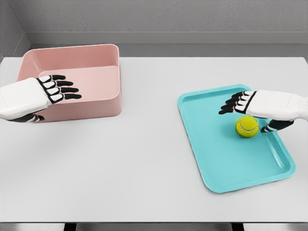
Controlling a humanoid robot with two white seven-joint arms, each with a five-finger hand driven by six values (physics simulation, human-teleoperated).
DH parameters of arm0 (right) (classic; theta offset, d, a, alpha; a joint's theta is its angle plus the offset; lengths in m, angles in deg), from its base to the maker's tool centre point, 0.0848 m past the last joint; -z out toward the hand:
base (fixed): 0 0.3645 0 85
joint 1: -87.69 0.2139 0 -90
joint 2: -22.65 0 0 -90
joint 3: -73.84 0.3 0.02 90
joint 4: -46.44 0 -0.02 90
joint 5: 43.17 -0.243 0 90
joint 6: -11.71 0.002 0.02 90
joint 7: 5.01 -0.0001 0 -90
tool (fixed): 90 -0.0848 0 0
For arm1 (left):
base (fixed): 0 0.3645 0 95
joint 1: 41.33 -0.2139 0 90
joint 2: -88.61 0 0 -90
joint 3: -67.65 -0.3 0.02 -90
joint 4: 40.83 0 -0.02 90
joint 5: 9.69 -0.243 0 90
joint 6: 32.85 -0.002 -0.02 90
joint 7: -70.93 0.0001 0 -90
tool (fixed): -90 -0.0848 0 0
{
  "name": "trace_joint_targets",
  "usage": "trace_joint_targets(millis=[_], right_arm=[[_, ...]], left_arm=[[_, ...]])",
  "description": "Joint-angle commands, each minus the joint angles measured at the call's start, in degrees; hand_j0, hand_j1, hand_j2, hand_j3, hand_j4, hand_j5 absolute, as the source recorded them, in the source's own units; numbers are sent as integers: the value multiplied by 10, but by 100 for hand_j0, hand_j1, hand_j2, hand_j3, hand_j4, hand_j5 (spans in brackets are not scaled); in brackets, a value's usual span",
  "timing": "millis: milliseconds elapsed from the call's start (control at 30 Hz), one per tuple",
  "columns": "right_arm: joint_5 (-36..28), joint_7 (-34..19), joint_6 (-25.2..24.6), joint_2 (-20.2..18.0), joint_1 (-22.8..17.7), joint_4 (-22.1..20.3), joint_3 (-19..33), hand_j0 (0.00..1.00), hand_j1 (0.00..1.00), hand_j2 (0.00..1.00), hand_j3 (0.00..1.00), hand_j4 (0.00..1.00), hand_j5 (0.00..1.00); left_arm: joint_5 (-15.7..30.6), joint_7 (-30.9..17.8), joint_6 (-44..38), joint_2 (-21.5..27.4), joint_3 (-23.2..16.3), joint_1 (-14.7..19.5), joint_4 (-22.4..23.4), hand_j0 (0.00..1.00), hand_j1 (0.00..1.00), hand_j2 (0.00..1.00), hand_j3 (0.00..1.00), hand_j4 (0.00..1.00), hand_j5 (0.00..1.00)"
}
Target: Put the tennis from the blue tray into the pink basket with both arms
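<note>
A yellow-green tennis ball [247, 126] lies on the blue tray [226, 163] at the right of the table. My right hand [240, 108] hovers just above and behind the ball, its fingers stretched out toward the left and its thumb [275, 126] beside the ball, holding nothing. The pink basket [103, 103] stands at the back left. Over its front left part my left hand [60, 89] is held flat with fingers extended to the right, empty.
The grey table [144, 159] stretches between basket and tray. A grey wall [159, 19] closes off the far side of the table.
</note>
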Motion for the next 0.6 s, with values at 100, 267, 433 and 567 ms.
trace_joint_targets(millis=[100,267,433,567], right_arm=[[63,-5,-1,58,5,40,-4,97,97,97,97,97,97],[74,-5,-1,66,5,68,-9,97,97,97,97,97,97],[81,-5,-1,66,4,81,-18,97,97,97,97,97,97],[82,-5,-1,65,0,93,-18,97,97,97,97,97,97]], left_arm=[[4,0,0,3,0,0,2,100,100,100,100,100,100],[4,0,0,10,-1,-1,3,100,100,100,100,100,100],[49,0,0,18,-34,0,27,100,100,100,100,100,100],[55,0,0,17,-41,0,33,100,100,100,100,100,100]])
